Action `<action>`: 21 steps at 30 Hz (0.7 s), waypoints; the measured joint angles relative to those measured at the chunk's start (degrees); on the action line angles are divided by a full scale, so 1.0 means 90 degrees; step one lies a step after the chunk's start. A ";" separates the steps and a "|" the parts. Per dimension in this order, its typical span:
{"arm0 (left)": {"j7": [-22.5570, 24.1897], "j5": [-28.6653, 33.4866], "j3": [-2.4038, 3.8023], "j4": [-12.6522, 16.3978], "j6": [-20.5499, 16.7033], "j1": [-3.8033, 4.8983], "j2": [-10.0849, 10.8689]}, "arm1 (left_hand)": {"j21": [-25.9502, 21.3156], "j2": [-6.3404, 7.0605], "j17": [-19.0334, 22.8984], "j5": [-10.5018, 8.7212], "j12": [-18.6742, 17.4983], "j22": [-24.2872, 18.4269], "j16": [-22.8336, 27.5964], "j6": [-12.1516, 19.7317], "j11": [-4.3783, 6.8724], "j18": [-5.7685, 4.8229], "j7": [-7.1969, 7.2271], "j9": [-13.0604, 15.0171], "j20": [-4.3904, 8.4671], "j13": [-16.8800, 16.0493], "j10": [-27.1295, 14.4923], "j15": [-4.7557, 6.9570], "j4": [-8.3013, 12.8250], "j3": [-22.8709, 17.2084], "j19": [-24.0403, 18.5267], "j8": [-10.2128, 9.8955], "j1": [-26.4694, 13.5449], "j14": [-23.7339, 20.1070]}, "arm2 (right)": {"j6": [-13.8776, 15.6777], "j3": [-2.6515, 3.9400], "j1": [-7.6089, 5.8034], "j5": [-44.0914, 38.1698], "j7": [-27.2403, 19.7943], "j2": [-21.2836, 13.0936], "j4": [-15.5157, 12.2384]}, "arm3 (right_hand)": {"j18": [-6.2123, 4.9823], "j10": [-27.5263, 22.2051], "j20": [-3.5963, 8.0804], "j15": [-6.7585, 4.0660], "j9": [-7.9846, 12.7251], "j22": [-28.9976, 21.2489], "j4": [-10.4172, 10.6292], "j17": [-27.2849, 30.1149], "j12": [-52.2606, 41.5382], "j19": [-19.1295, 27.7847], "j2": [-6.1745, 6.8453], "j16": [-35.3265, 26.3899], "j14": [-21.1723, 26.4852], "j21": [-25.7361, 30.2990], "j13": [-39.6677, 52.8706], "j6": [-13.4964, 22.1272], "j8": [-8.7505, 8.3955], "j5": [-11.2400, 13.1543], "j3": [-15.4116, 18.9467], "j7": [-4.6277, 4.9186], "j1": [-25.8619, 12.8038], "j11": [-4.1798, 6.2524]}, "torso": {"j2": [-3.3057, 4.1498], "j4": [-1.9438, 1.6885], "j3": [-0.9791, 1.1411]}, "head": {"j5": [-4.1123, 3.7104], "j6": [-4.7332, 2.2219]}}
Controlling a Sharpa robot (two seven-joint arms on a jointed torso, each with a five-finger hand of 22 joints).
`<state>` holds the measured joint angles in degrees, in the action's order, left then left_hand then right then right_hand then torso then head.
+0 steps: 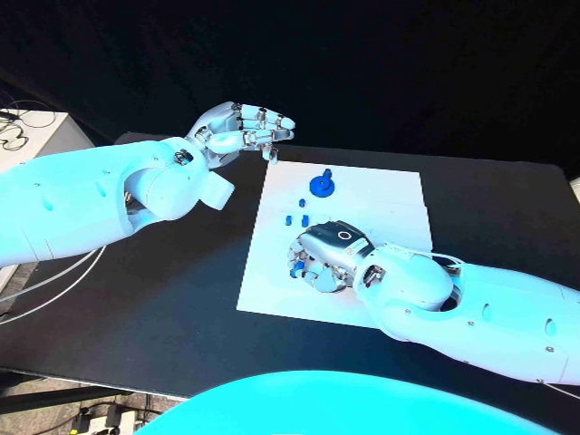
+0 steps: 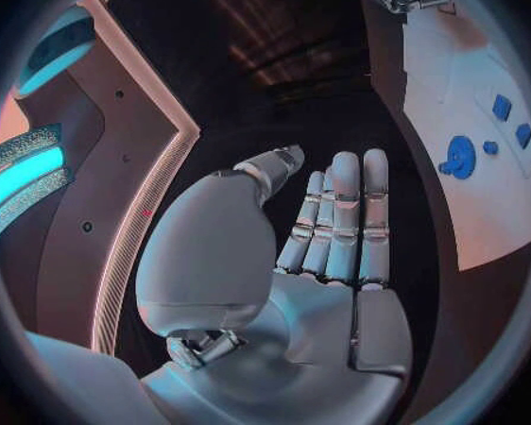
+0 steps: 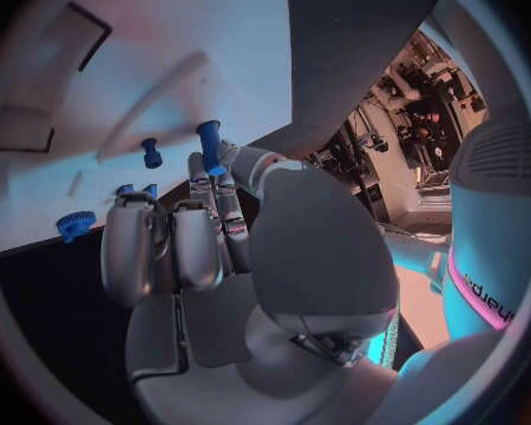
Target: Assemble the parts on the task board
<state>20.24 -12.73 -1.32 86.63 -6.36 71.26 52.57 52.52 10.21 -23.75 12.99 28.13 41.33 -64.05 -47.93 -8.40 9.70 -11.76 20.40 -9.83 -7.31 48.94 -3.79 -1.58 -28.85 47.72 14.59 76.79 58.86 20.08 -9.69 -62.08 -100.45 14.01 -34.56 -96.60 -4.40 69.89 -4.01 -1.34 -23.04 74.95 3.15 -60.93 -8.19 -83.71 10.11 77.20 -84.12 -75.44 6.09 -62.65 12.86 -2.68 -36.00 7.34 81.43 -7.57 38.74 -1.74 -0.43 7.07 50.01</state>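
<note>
On the black counter, the right hand pinches a small blue peg above the white task board, while the left hand hovers empty with fingers apart beyond the board's far corner; that light fingertip pinch could let the peg slip or tilt

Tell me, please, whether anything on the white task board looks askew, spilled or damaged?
Nothing stands out. The white task board lies flat and undamaged; the round blue part and small blue pieces rest on it. The right hand holds a blue peg over it.
</note>
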 measured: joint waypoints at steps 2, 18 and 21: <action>-0.0001 0.0000 0.0000 0.0000 0.0000 0.0000 0.0000 | 0.0000 0.0000 0.0000 0.0000 0.0000 0.0000 0.0000 0.0000 0.0000 0.0000 0.0000 0.0000 0.0000 0.0000 0.0000 0.0000 0.0000 0.0000 0.0000 0.0000 0.0000 0.0000 | -0.0013 0.0003 -0.0003 -0.0021 0.0020 0.0022 0.0014 | 0.0000 0.0000 0.0000 -0.0010 0.0002 0.0000 0.0000 0.0021 0.0000 0.0000 0.0000 -0.0021 0.0010 0.0000 0.0003 0.0000 0.0000 0.0000 0.0000 0.0000 0.0000 0.0000 | 0.0001 0.0000 0.0000 | 0.0000 0.0000; -0.0011 -0.0001 0.0000 -0.0003 0.0001 0.0000 -0.0008 | -0.0024 0.0000 0.0000 0.0000 0.0000 -0.0011 0.0000 0.0000 0.0000 0.0000 0.0000 0.0007 0.0000 0.0000 0.0000 -0.0024 0.0000 0.0000 0.0000 0.0000 0.0000 -0.0024 | -0.0060 -0.0003 0.0006 -0.0183 0.0098 0.0190 0.0122 | 0.0000 -0.0046 -0.0027 -0.0019 0.0026 -0.0017 -0.0457 0.0229 0.0176 0.0027 0.0099 -0.0144 0.0019 0.0222 -0.0003 0.0243 -0.0125 -0.0440 -0.0228 0.0085 -0.0373 0.0046 | 0.0005 -0.0004 0.0002 | -0.0023 0.0000; -0.0014 -0.0001 0.0000 -0.0004 0.0002 0.0000 -0.0011 | -0.0024 0.0000 0.0000 0.0000 0.0000 -0.0011 0.0000 0.0000 0.0000 0.0000 0.0000 0.0007 0.0000 0.0000 0.0000 -0.0024 0.0000 0.0000 0.0000 0.0000 0.0000 -0.0024 | -0.0054 -0.0004 0.0012 -0.0187 0.0088 0.0192 0.0128 | 0.0000 -0.0046 -0.0047 -0.0019 0.0026 -0.0017 -0.0458 0.0229 0.0184 0.0047 0.0108 -0.0144 0.0019 0.0222 -0.0007 0.0243 -0.0125 -0.0443 -0.0228 0.0085 -0.0381 0.0046 | 0.0005 -0.0004 0.0002 | -0.0020 0.0000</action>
<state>20.11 -12.74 -1.32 86.59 -6.34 71.25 52.48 52.31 10.21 -23.75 12.99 28.13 41.23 -64.05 -47.93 -8.40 9.70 -11.76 20.46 -9.83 -7.32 48.94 -4.01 -1.58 -28.85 47.72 14.59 76.79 58.64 19.59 -9.73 -61.97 -102.13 14.80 -32.84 -95.45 -4.40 69.48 -4.43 -1.52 -22.80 74.79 -0.97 -58.87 -6.54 -83.28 11.08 75.90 -83.95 -73.44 6.02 -60.47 11.73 -6.66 -38.06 8.10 78.00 -7.16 38.78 -1.77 -0.41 6.89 50.01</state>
